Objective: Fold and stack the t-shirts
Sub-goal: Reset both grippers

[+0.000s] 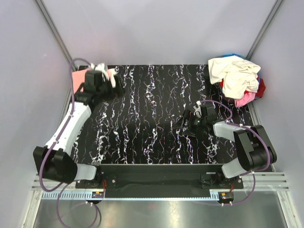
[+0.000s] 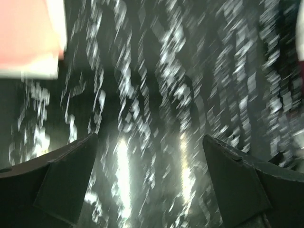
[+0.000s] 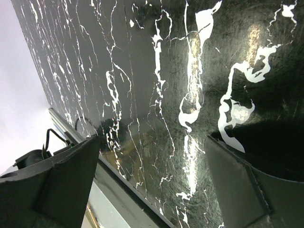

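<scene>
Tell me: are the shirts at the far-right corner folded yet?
Not folded. The t-shirts lie crumpled in one heap, cream on top, red and pink showing beneath.

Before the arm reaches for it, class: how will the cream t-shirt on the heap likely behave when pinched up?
The cream t-shirt lies crumpled in deep folds, so it will probably hang limp, not hold shape. It drapes over other shirts, so lifting may drag one along.

We see a salmon-pink t-shirt (image 1: 77,79) lying flat and folded at the far left corner of the table (image 1: 142,99), partly hidden. At the table's far right corner a crumpled cream t-shirt (image 1: 234,73) tops a loose heap. A red t-shirt (image 1: 261,88), a bright pink t-shirt (image 1: 244,100) and a sliver of a blue t-shirt (image 1: 232,56) peek out around it.
</scene>
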`<state>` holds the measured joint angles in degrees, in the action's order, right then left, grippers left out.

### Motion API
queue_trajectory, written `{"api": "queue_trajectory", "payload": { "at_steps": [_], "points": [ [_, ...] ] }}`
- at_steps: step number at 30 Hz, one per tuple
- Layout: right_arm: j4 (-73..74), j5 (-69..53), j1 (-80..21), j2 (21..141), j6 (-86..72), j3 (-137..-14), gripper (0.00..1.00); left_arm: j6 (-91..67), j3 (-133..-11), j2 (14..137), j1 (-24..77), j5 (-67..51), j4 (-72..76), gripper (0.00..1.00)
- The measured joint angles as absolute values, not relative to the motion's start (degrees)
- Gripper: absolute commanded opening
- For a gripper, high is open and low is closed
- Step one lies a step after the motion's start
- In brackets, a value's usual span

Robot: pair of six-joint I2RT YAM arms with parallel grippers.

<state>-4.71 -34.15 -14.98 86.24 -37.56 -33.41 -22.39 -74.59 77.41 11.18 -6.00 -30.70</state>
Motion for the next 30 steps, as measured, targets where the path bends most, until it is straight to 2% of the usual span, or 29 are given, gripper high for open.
{"api": "queue_trajectory", "payload": {
  "at_steps": [5, 9, 14, 30],
  "points": [
    [-4.62, -34.13, -14.98, 86.32, -37.54, -33.56, 1.0, -22.37, -55.61, 70.94, 11.27, -6.39, -31.44, 0.99],
    [-4.6, -34.13, -14.98, 86.32, -37.56, -33.58, 1.0, -23.55, -47.75, 67.4, 13.34, -8.84, -32.34, 0.99],
    [-4.58, -34.13, -14.98, 86.32, -37.54, -33.58, 1.0, -24.56, -46.87, 65.71, 17.76, -11.64, -29.78, 0.99],
    [-4.12, -34.09, -15.0, 86.43, -37.45, -33.87, 1.0, -16.86, -49.15, 55.7, 18.28, -10.35, -36.77, 0.99]
  ]
}}
